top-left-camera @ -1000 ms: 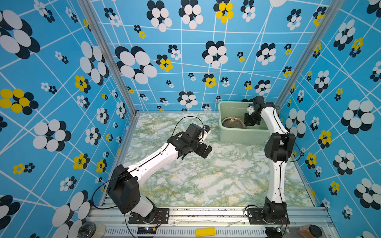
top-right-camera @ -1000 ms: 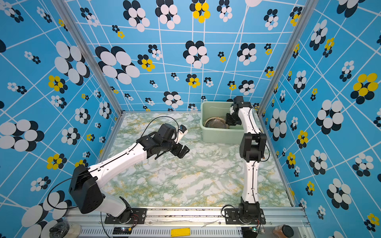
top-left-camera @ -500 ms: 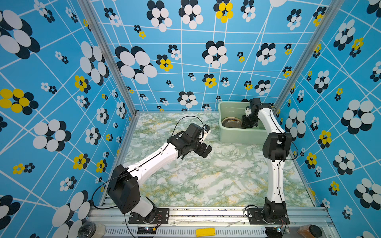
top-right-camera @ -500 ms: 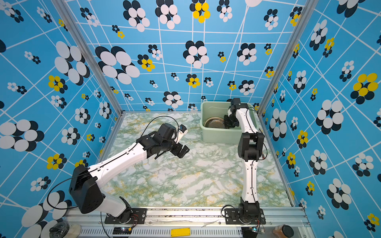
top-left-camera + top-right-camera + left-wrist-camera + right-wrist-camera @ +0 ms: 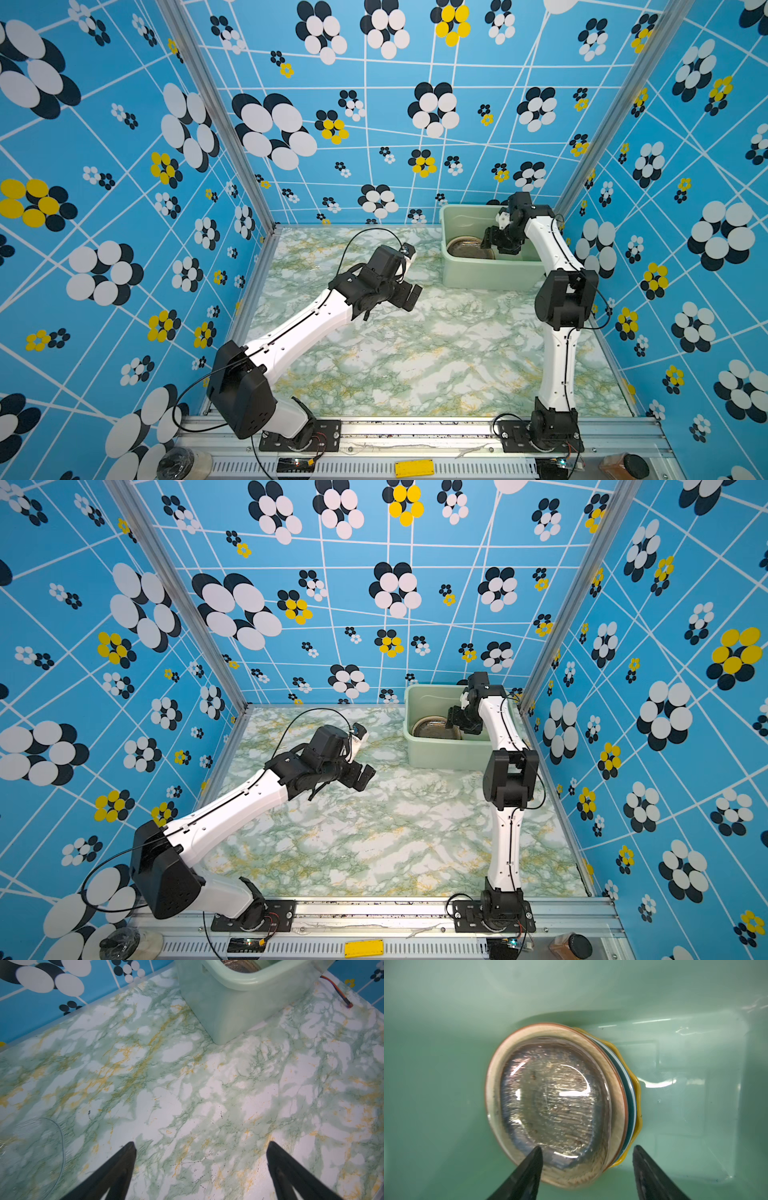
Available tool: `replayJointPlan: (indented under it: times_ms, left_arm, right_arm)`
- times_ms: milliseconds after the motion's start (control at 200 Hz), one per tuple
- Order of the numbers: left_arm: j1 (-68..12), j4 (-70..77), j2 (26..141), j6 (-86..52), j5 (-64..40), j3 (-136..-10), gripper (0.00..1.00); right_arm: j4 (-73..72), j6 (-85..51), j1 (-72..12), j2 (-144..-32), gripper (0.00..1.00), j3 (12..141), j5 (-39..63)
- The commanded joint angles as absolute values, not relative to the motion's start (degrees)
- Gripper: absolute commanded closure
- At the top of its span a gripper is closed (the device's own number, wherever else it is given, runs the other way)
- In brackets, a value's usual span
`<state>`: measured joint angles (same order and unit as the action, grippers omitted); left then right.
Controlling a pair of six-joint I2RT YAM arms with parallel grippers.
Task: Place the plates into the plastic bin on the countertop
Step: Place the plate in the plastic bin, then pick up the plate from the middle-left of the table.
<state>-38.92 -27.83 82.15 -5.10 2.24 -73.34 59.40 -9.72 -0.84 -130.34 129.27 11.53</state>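
The pale green plastic bin (image 5: 490,274) (image 5: 444,754) (image 5: 228,1001) stands at the back right of the marble countertop (image 5: 415,365). Inside it lies a stack of plates (image 5: 467,248) (image 5: 432,727) (image 5: 554,1095): a grey glass one on top of a cream one, with white, teal and yellow scalloped rims showing beneath. My right gripper (image 5: 492,243) (image 5: 453,721) (image 5: 587,1147) hangs inside the bin just over the stack's near edge, open and holding nothing. My left gripper (image 5: 409,295) (image 5: 363,777) (image 5: 200,1143) hovers open over the middle of the countertop. A clear glass plate (image 5: 35,1155) lies on the countertop beside it.
Blue flower-patterned walls (image 5: 374,124) close in the back and both sides. A thin orange-red cable end (image 5: 342,995) lies on the countertop past the bin. The right arm's elbow (image 5: 565,297) stands in front of the bin's right end.
The right gripper's jaws have gone from shut to open over the stack in the bin, and it has risen slightly. The left arm has moved slightly.
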Motion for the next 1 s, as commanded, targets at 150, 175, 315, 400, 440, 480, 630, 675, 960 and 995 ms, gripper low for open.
replayJointPlan:
  times_ms: [150, 175, 315, 400, 440, 480, 630, 675, 960, 995]
  left_arm:
    - [-26.42, -25.04, 69.44, -20.16, -3.47, -68.07, 0.01]
    - [-24.81, -24.67, 68.32, -22.13, -4.72, -67.11, 0.01]
    - [-16.65, -26.04, 62.98, -29.35, -10.13, -63.58, 0.01]
    - [-13.10, -30.17, 60.92, -30.72, -10.68, -63.24, 0.01]
    - [-11.63, -31.70, 60.05, -31.26, -10.85, -62.87, 0.01]
    - [-10.17, -32.61, 59.09, -32.02, -11.15, -62.30, 0.01]
    - [-8.00, -36.76, 56.37, -35.69, -7.71, -61.17, 0.01]
    - [-7.38, -38.04, 56.19, -37.58, -7.12, -60.88, 0.02]
    - [1.34, -37.97, 56.56, -56.02, -11.55, -54.48, 0.07]
    - [2.10, -37.53, 57.18, -57.57, -11.97, -53.72, 0.07]
  right_arm:
    - [53.80, -15.76, -2.67, -114.82, 0.19, 123.82, 13.61]
    - [53.32, -16.27, -3.06, -113.39, 0.19, 122.97, 13.62]
    - [48.69, -23.33, -6.09, -105.60, 0.19, 116.36, 13.90]
    - [43.42, -29.69, -10.77, -100.76, 0.21, 110.68, 14.22]
    - [40.43, -32.81, -13.18, -98.58, 0.22, 107.47, 13.27]
    - [36.85, -35.33, -15.80, -96.60, 0.22, 104.34, 12.70]
    - [24.19, -45.72, -25.81, -91.12, 0.24, 92.93, 8.93]
    - [21.71, -46.97, -28.70, -90.12, 0.25, 89.73, 7.72]
    - [28.34, -34.74, -45.64, -90.47, 0.25, 88.70, 2.83]
    - [29.53, -32.45, -47.81, -90.96, 0.25, 88.57, 2.45]
